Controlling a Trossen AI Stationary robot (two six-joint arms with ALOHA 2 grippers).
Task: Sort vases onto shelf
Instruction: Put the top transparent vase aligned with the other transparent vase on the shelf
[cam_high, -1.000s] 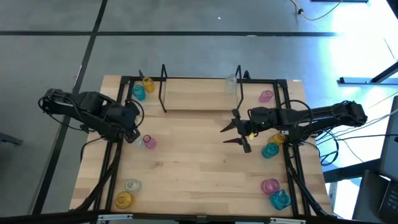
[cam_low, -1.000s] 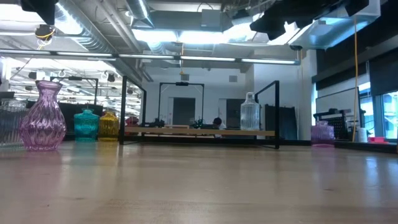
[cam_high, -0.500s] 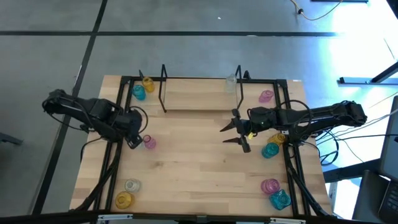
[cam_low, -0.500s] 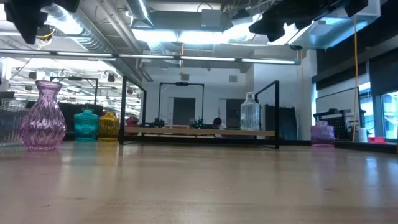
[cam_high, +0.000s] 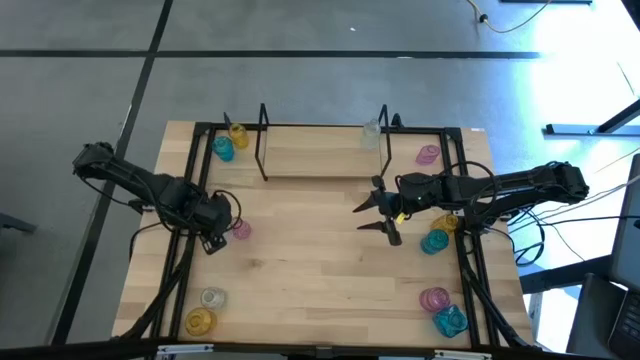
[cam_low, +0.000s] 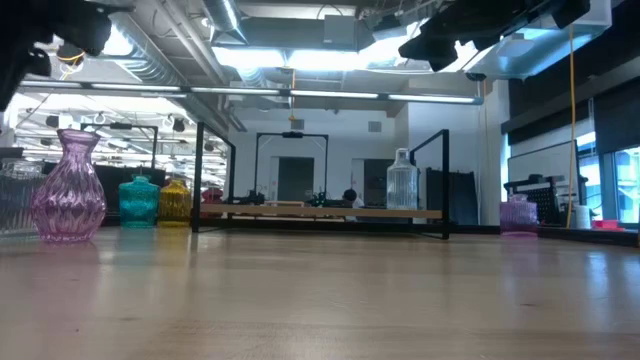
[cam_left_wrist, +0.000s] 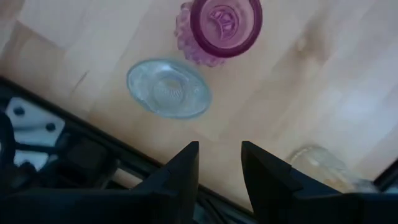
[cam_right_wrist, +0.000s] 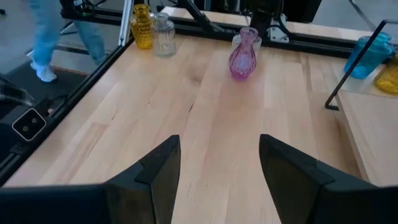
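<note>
We see a wood table (cam_high: 320, 260) with black rails on a grey floor; in the low view a lit hall lies behind it. The shelf (cam_high: 322, 152) sits at the upper middle of the high view, with one clear vase (cam_high: 372, 133) standing at its right end and the rest of the board bare.

Upper left of the table stand a yellow vase (cam_high: 237, 133) and a teal vase (cam_high: 222, 149), side by side. A pink vase (cam_high: 428, 154) is at the upper right. Lower left hold a clear and a yellow vase; lower right a pink and a teal one.

The left gripper (cam_high: 212, 238) hangs at middle left, fingers slightly parted and holding nothing, just beside a tall pink vase (cam_high: 241, 229). Its wrist view shows that vase (cam_left_wrist: 219, 28) from above with another clear vase (cam_left_wrist: 168, 89) next to it.

The right gripper (cam_high: 372, 214) waits right of centre, fingers spread wide and empty. Close beside that arm stand another teal vase (cam_high: 434, 241) and a yellow one.

In the right wrist view a person's legs (cam_right_wrist: 53, 34) show beyond the table edge.
</note>
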